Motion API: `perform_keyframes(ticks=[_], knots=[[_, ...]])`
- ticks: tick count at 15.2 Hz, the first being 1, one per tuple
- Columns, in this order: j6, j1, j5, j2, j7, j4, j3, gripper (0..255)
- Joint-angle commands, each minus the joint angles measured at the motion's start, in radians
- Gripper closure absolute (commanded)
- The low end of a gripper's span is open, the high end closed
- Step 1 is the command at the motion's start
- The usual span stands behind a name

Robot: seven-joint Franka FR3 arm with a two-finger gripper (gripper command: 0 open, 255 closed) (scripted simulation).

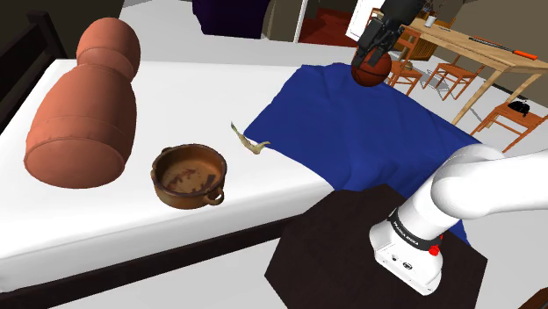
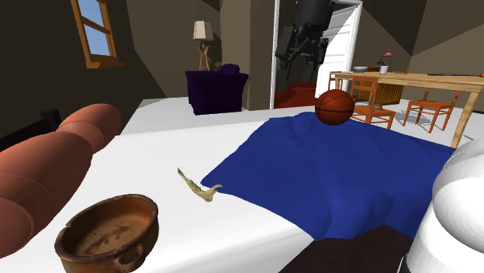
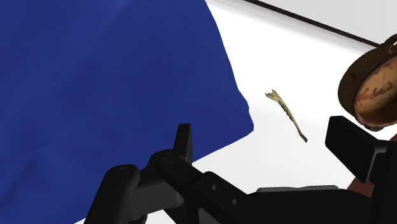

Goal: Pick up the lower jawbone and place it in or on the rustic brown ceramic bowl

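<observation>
Nearest your wrist camera, the gripper showed its 2 black fingers, blocky and matte, standing well apart with nothing clasped between them. Beyond them lay the jawbone, a thin, pale yellowish sliver with a forked end. It rested on the smooth white bed, just beside the edge of the blue blanket, which lay in soft folds. You could make out a row of small teeth on it.

Near the jawbone but apart from it sat the bowl, round and thick-rimmed, glazed brown with a mottled reddish inside and 1 loop handle in sight. In the wrist view, a finger and the frame edge cut most of it off.

The gripper hung high over the blanket's far end, above a brown-orange ball with dark seams. In the shoulder view the 2 overlapped, but the second exterior view showed a gap between them.

Beyond the bowl lay a large terracotta-coloured bolster, smooth and bulging.
</observation>
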Motion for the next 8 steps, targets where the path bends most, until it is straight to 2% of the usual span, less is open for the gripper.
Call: perform_keyframes(ticks=[1, 8], knots=[[0.000, 0.000, 0.000, 0.000, 0.000, 0.000, 0.000, 0], [0.156, 0.071, 0.011, 0.234, -0.155, 0.007, -0.004, 0]])
